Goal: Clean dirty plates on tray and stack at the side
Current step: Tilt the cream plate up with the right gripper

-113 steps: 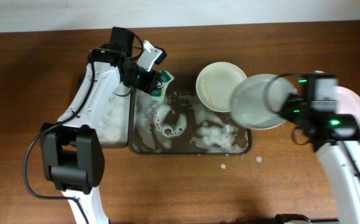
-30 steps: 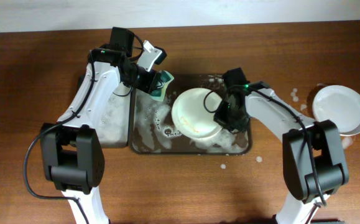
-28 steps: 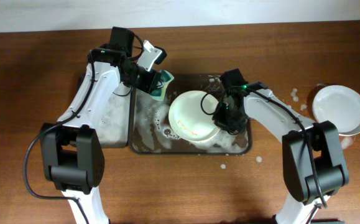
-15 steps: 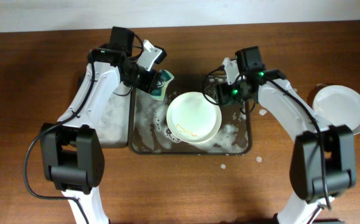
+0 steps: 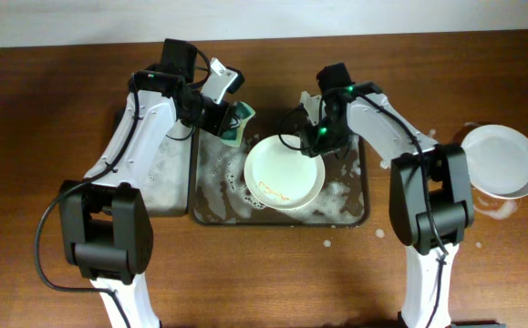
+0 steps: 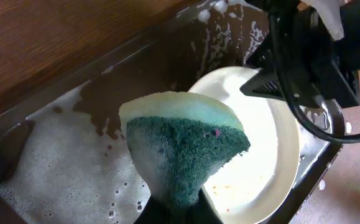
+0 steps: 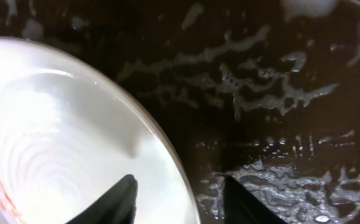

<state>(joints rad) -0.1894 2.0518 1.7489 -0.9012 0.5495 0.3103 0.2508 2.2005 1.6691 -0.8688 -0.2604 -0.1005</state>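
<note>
Plate (image 5: 284,171) further left, rim partly hidden.

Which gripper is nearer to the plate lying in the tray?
Right. The right gripper straddles the rim of the plate; the left gripper holds the sponge beyond its upper-left edge.

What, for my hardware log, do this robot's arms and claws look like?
Both the left arm and right arm have white shell links joined by boxy black joint housings. A thin black cable loops out beside the left base, and small green lights glow near the right wrist. The right claw has dark, pointed fingers; the left claw looks dark too.
</note>
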